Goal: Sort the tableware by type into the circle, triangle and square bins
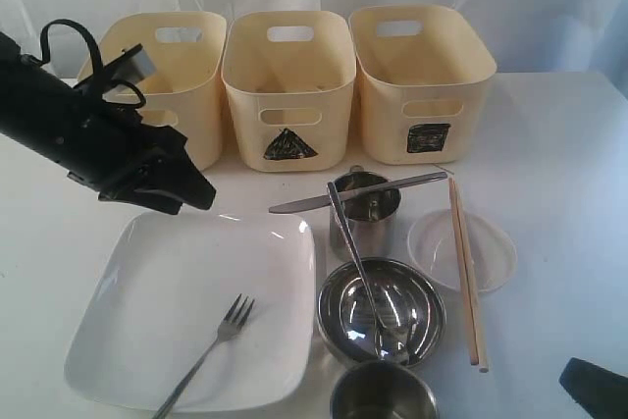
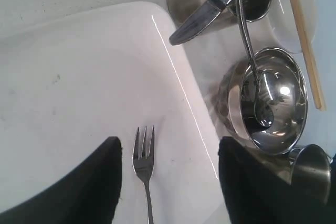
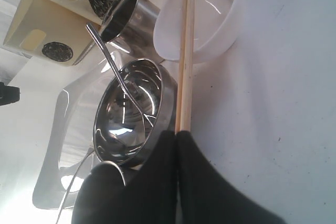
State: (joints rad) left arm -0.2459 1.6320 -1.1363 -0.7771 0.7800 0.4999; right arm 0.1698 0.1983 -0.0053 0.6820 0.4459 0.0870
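My left gripper (image 1: 192,191) (image 2: 170,174) hangs open above the far edge of the large white square plate (image 1: 147,291) (image 2: 79,87). The steel fork (image 1: 211,345) (image 2: 143,163) lies on the plate below the gap between the fingers, untouched. A spoon (image 1: 358,262) rests in the steel bowl (image 1: 417,306) (image 3: 157,108). The knife (image 1: 353,193) lies across one steel cup (image 1: 368,215); a second cup (image 1: 383,399) stands at the front edge. Wooden chopsticks (image 1: 463,262) (image 3: 185,51) lie over the clear round dish (image 1: 496,252). My right gripper (image 1: 592,382) (image 3: 176,142) is shut and empty at the front right.
Three cream bins stand along the back: left (image 1: 186,66), middle (image 1: 289,76) with a triangle label (image 1: 289,144), right (image 1: 422,76) with a square label (image 1: 428,137). My left arm hides the left bin's front. The tableware crowds the table's front centre.
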